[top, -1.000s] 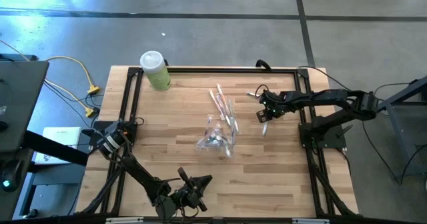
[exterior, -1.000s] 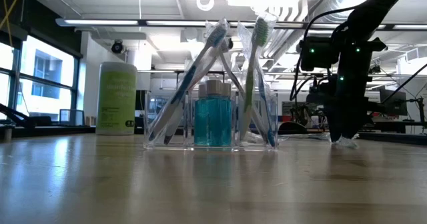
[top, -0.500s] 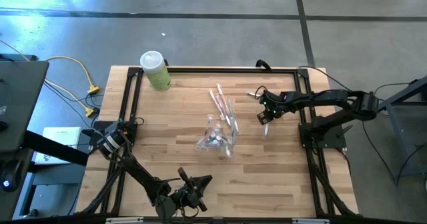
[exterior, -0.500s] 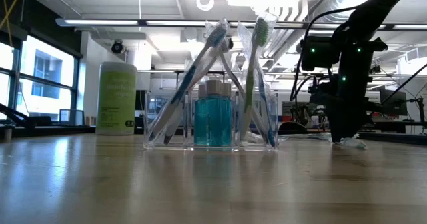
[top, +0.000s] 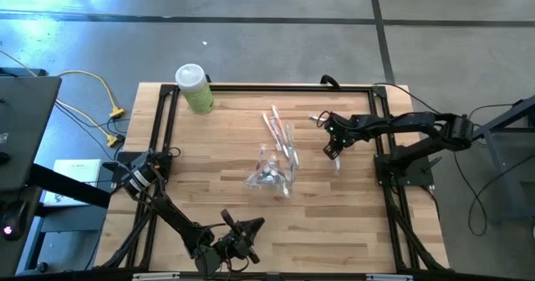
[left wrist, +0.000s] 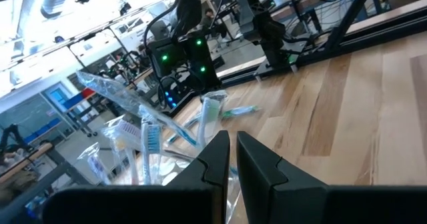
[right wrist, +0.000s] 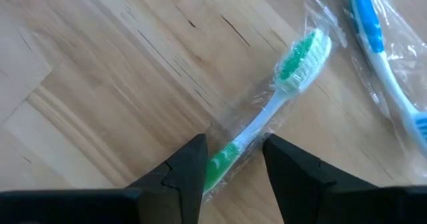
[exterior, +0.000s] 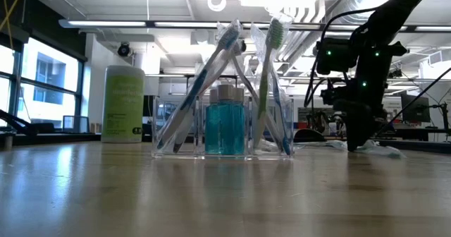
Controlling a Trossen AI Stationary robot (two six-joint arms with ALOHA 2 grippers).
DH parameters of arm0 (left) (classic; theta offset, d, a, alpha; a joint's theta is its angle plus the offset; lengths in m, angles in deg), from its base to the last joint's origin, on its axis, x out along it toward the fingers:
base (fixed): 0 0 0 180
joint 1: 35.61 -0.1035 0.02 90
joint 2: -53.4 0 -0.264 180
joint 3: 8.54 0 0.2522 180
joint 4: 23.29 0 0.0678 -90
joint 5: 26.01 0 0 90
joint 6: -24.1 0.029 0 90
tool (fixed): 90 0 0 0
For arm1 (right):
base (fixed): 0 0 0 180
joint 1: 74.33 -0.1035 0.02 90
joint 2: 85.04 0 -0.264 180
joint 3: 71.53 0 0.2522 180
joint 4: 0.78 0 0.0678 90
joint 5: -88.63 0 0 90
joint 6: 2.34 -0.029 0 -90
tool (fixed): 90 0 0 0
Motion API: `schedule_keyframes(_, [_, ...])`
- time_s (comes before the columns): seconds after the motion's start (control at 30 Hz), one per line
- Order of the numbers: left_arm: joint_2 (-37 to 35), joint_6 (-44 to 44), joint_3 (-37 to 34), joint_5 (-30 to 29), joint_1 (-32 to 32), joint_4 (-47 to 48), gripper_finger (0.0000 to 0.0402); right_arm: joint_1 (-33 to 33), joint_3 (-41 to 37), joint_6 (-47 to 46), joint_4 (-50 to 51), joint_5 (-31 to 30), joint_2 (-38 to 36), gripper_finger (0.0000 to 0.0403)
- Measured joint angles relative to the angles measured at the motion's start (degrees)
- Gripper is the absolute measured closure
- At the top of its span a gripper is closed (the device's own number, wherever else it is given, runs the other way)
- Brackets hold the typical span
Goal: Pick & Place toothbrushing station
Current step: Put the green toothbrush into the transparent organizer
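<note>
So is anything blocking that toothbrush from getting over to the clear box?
Nothing visible. The right gripper straddles the wrapped green toothbrush lying on the table. Only bare wood lies between it and the clear holder. The left gripper waits at the near edge.

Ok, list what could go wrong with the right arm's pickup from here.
1. The right tool straddles the green toothbrush near its middle, but the brush may still tip when lifted.
2. The slick clear wrapper could let it slip.
3. The clear organizer already holds leaning toothbrushes; placing another might knock them.
</note>
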Motion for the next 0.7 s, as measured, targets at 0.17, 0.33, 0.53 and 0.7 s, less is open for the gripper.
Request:
schedule_keyframes(0.17, [0.0, -0.62, 0.0, -2.12, 0.0, 0.0, 0.0379, -0.01, 0.0, 1.77, -0.51, 0.73, 0.0, 0.0276])
schedule_keyframes(0.33, [0.0, 1.61, 0.0, -3.39, 0.0, 0.0, 0.0379, -0.49, 0.07, 2.29, -0.61, -0.99, 0.0, 0.037])
schedule_keyframes(0.53, [0.0, 3.32, 0.0, -4.89, -0.09, -0.02, 0.0379, -4.19, 0.03, 3.27, -1.14, -7.45, 0.01, 0.0392])
schedule_keyframes(0.7, [0.0, 3.31, 0.0, -4.92, -0.09, -0.02, 0.0379, -10.05, 0.04, 2.06, -0.5, -10.81, -4.02, 0.0401])
